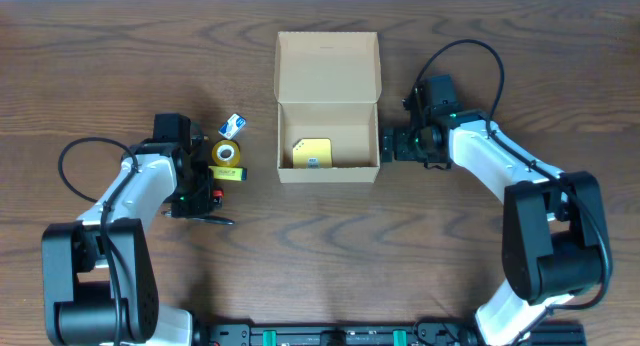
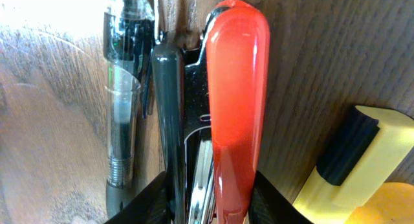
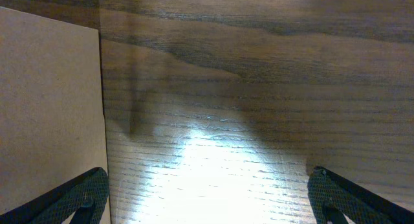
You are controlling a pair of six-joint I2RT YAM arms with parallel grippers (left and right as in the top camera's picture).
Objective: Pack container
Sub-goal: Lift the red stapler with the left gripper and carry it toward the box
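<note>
dark wood worktop (image 1: 320,256), overhead: open container (image 1: 328,174) at centre, lid flap toward 12 o'clock; left gripper (image 1: 200,194) at its 9 o'clock, right gripper (image 1: 392,144) at 3 o'clock. left wrist: fingers (image 2: 150,201) pinching red stapler (image 2: 236,101), pen (image 2: 121,107) at 9 o'clock. right wrist: fingers (image 3: 84,198) spread, container wall at 9 o'clock.

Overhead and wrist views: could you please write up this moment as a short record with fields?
container: open on the table, lid flap back
inside: one yellow pad
left gripper: shut on red stapler lying on table
beside stapler: pen, yellow marker
right gripper: open, empty, at container's right side
</note>
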